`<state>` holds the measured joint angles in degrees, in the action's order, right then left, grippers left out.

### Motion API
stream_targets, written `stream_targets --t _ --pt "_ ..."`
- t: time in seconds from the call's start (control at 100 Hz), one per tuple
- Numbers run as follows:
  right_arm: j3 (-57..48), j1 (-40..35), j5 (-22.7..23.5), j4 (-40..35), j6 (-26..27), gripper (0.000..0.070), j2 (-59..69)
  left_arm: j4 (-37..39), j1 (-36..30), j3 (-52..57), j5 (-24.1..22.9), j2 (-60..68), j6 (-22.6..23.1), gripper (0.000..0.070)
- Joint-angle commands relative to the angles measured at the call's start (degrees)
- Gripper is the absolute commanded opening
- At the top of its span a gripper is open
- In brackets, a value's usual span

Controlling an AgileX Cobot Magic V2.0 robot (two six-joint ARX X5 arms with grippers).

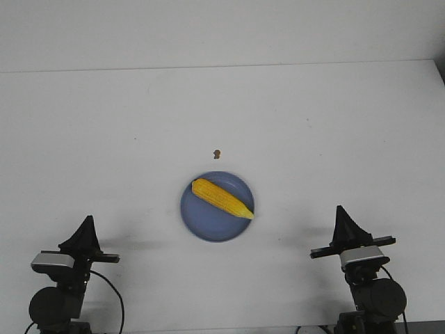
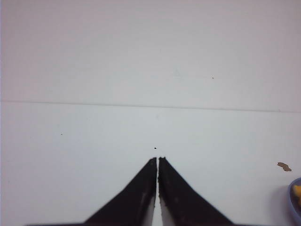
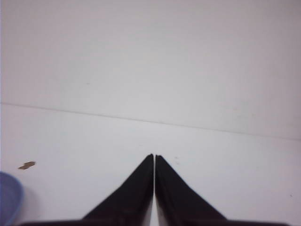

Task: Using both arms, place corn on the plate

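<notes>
Front view shows the corn cob (image 1: pixel 222 198) lying on the blue plate (image 1: pixel 208 226). The left gripper (image 1: pixel 86 224) and right gripper (image 1: pixel 341 214) sit pinched together, holding nothing. A bump could roll the corn off.

Plate (image 3: pixel 9 197) cut by both wrist views' edges; corn (image 2: pixel 297 190) barely a sliver there

Even, diffuse light fills all three views, bright on the white table (image 1: pixel 104 125) with no glare. In the front view soft, faint shadows lie beside each arm and under the plate (image 1: pixel 208 226). The right wrist view looks slightly soft and pinkish, and the brown speck (image 2: pixel 283 166) there seems blurred, perhaps out of focus.
</notes>
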<state>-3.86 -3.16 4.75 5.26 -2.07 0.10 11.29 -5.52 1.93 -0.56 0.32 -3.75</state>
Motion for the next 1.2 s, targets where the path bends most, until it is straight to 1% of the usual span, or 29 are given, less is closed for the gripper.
stream_targets --t 0.0,0.1,0.3,0.44,1.19 --pt "0.17 -0.11 -0.92 1.27 0.98 0.001 -0.02 0.79 -0.02 -1.14 -0.09 -0.13 0.5 0.0014" --pt "0.2 -0.11 -1.64 2.05 0.94 0.001 -0.02 0.79 -0.02 -1.14 -0.09 -0.13 0.5 0.0014" --pt "0.94 -0.13 -1.66 2.67 0.98 0.001 -0.02 0.79 -0.02 -1.14 -0.09 -0.13 0.5 0.0014" --pt "3.17 -0.26 -1.62 6.23 1.27 0.001 -0.02 0.79 -0.02 -1.14 -0.09 -0.13 0.5 0.0014" --pt "3.15 -0.26 -1.66 6.73 1.2 0.001 -0.02 0.79 -0.02 -1.14 -0.09 -0.13 0.5 0.0014"
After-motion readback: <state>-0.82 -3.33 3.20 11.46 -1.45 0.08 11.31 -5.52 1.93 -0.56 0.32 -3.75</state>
